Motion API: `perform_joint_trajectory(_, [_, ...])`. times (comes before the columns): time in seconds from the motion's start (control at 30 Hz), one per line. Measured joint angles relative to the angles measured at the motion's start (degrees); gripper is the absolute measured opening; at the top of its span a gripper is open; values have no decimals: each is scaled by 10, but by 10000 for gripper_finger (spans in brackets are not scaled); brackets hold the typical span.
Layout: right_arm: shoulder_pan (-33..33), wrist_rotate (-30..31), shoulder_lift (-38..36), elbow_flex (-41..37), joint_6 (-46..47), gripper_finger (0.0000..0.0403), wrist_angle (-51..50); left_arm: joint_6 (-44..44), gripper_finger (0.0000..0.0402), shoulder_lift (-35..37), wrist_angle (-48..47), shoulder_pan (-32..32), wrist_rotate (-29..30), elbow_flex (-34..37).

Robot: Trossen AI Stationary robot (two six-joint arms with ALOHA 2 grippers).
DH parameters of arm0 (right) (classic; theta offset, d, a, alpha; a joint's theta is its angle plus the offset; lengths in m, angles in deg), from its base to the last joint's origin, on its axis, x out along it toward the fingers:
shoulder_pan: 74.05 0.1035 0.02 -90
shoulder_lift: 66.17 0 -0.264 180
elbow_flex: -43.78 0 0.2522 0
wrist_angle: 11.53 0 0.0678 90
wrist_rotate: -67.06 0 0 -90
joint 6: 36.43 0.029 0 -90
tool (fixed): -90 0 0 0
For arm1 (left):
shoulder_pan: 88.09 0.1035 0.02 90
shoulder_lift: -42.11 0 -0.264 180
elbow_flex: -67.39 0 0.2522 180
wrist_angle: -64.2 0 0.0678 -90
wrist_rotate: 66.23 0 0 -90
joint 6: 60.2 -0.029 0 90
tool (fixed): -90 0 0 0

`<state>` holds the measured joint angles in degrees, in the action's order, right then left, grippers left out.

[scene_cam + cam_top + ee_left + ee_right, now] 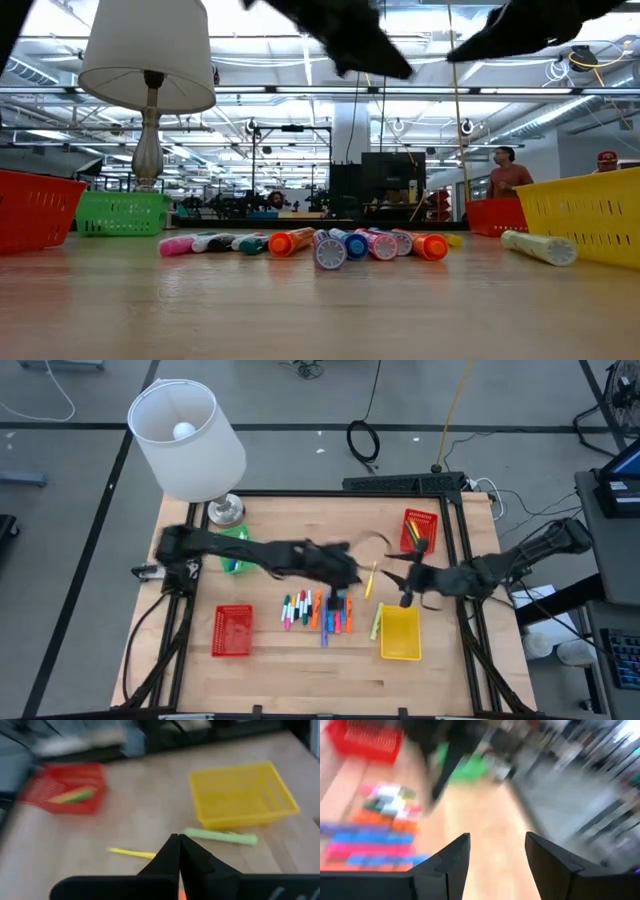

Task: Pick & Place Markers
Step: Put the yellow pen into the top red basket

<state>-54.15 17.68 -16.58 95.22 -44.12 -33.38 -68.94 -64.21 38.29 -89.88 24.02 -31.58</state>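
On the wooden table [290, 670], blur hides detail: left gripper [179, 851] clenched above markers [320, 612], right gripper [497, 855] spread.

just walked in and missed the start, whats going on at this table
Two robot arms are sorting markers on a wooden table. Most still lie in a row at its middle, between a red basket and a yellow basket. The left end effector is above the row, fingers shut, with nothing visible between them. The right end effector hovers open near the yellow basket. One green marker lies beside that basket and a yellow marker lies loose nearby. A far red basket already holds markers.
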Motion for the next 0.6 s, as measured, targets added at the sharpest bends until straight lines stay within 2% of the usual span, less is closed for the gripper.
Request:
perform_joint_trajectory(0.13, [-101, -167, 95, 109, 38, 170, -199, 14, 3, 125, 164, 15, -4, 170])
perform_joint_trajectory(0.2, [-142, -242, 154, 145, 20, 169, -257, 15, 3, 182, 240, 22, -14, 249])
perform_joint_trajectory(0.27, [-168, -284, 210, 164, -24, 169, -291, 16, 7, 237, 322, 33, -17, 310])
perform_joint_trajectory(0.37, [-184, -288, 285, 172, -98, 171, -316, 37, 12, 304, 402, 46, -17, 374])
perform_joint_trajectory(0.6, [-188, -292, 403, 204, -189, 165, -315, 51, 4, 409, 408, 51, -17, 429])
